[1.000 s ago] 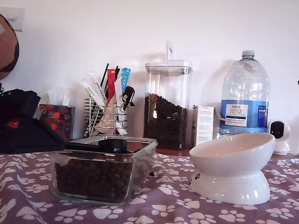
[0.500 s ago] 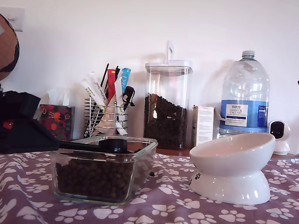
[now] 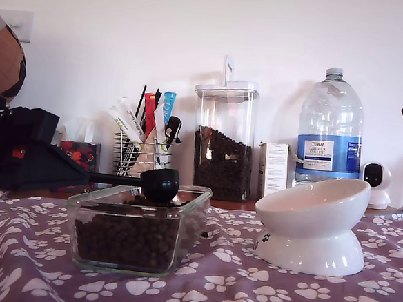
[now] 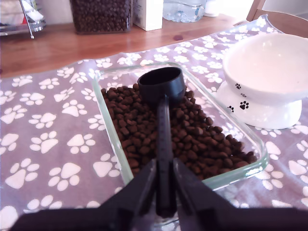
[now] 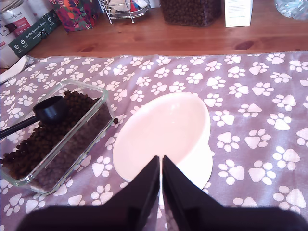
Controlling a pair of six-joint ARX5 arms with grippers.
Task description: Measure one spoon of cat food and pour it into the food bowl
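Spoon point(image 4: 162, 110) sits pinched by its handle in my first tool point(image 4: 163, 192), cup above the cat food point(image 4: 144, 134). Keep it level while carrying toward the food bowl point(image 3: 312, 224), at three o'clock in the exterior view. My second tool point(image 5: 160, 190) hovers pressed together, holding nothing.

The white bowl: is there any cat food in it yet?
No. In the second wrist view the food bowl shows a bare white inside, while the cat food sits in the glass dish.

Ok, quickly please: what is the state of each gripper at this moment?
My first gripper: closed on the spoon handle, above the glass dish.
My second gripper: closed, holding nothing, above the food bowl.
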